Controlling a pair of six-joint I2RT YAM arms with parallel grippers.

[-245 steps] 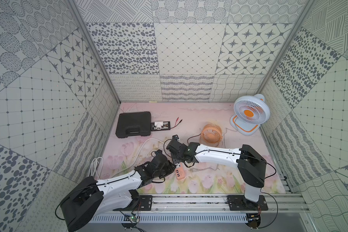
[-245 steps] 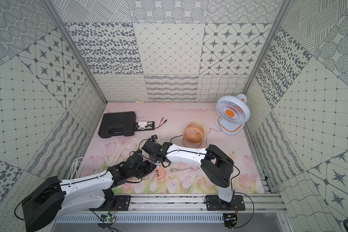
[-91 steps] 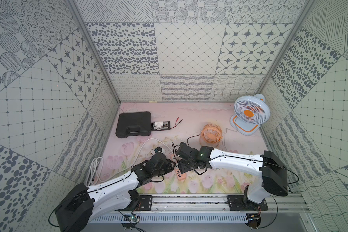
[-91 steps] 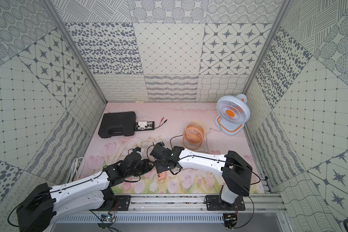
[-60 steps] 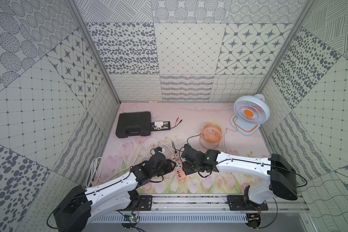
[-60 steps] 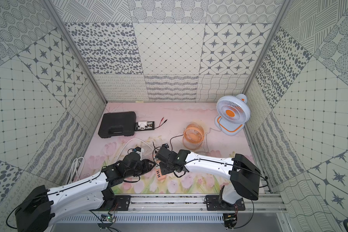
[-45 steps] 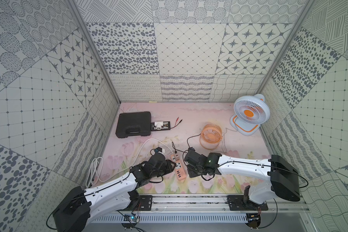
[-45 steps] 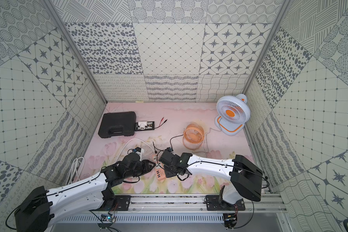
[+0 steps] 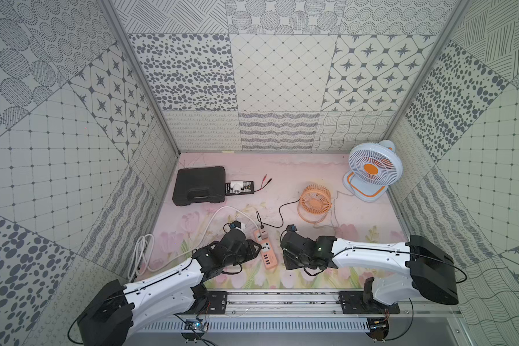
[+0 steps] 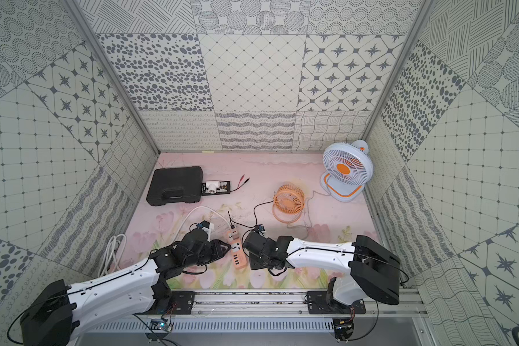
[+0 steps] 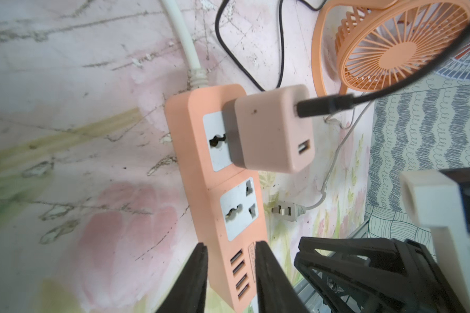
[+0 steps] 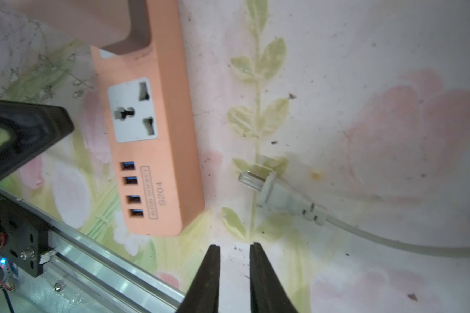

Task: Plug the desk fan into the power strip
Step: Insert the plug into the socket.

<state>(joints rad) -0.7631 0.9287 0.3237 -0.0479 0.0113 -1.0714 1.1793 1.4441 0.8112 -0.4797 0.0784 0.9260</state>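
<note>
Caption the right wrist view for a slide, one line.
Right gripper hovers empty, jaws narrowly apart, near the white two-prong plug lying on the floral mat beside the power strip.

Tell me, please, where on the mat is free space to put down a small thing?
Free: the stretch between the black case and the white fan along the back wall, and the mat right of the orange fan. Crowded: around the power strip, between both arms, with cords and the loose plug.

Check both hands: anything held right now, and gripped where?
Left hand holds nothing yet, its fingers part open by the power strip's USB-port end. Right hand holds nothing: its fingers stand slightly apart over bare mat, short of the white two-prong plug lying loose beside the strip.
</note>
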